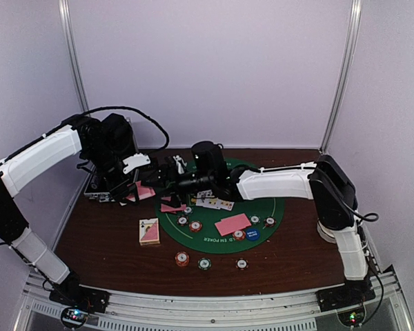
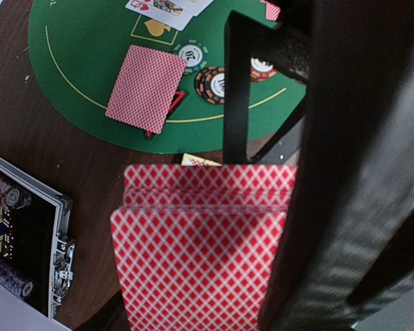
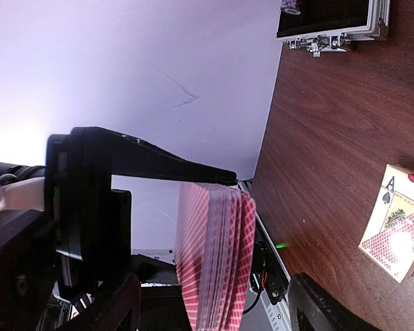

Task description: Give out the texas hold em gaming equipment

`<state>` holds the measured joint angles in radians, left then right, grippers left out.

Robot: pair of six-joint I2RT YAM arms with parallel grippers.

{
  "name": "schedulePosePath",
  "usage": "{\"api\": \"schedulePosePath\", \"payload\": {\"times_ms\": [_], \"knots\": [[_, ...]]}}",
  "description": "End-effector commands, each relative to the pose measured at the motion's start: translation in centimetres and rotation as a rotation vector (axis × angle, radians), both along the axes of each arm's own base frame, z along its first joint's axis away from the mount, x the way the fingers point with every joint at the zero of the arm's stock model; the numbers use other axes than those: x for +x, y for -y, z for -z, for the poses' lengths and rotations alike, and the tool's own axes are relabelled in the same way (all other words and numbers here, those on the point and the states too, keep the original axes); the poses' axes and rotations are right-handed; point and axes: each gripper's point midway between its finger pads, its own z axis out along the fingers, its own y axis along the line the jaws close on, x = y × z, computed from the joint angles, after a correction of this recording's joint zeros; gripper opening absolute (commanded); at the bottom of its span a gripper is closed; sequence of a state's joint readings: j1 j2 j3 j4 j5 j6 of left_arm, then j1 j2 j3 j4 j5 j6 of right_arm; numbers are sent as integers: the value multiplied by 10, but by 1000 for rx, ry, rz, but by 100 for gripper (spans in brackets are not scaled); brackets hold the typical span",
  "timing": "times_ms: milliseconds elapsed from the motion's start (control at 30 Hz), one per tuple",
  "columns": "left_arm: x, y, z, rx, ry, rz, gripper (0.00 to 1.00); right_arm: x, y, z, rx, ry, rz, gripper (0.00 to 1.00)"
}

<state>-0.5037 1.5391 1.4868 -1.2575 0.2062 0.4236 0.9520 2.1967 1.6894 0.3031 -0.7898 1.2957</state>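
a deck of pink-red-backed cards (image 2: 200, 255) fills the left wrist view, clamped in the left gripper (image 1: 132, 187) over the bare wood between the black case (image 2: 27, 241) and the green mat (image 2: 69, 69). the right gripper (image 3: 262, 233) has its jaws apart at the deck, one finger on each side of it. three striped chips (image 1: 204, 263) lie on the wood near the front, a card box (image 1: 149, 232) beside the mat

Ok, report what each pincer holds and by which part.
Left pincer clamps the red-backed card deck by its wrist-side end. Right pincer stands open around the far end, holding nothing.
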Motion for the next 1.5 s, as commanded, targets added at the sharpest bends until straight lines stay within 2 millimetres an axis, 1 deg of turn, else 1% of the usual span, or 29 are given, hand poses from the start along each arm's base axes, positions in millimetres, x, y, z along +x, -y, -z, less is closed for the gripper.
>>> {"api": "schedulePosePath", "payload": {"times_ms": [0, 233, 367, 467, 667, 833, 1033, 1133, 1233, 1333, 1467], "knots": [[6, 8, -10, -47, 32, 5, 0, -9, -15, -5, 28, -14, -49, 77], [5, 8, -13, -55, 39, 9, 0, -11, -24, 3, 19, -35, -70, 77], [5, 7, -14, -52, 45, 10, 0, -11, -24, 9, 12, -62, -91, 73], [5, 6, -14, -49, 48, 11, 0, -8, -18, 11, 13, -80, -103, 69], [5, 6, -15, -48, 53, 12, 0, 9, 7, 18, -31, -73, -69, 66], [4, 6, -16, -51, 55, 13, 0, 18, 20, 13, -33, -58, -46, 60], [4, 5, -14, -44, 53, 11, 0, 18, 21, 1, -5, -46, -48, 52], [4, 5, -15, -46, 52, 12, 0, 19, 22, -3, 3, -41, -45, 52], [3, 5, -13, -45, 47, 11, 0, 15, 17, -9, 4, -9, -50, 60], [4, 6, -11, -44, 41, 13, 0, 6, 4, -13, 11, 3, -80, 62], [4, 6, -12, -47, 44, 13, 0, 2, -8, -2, 2, -13, -102, 63]]}}
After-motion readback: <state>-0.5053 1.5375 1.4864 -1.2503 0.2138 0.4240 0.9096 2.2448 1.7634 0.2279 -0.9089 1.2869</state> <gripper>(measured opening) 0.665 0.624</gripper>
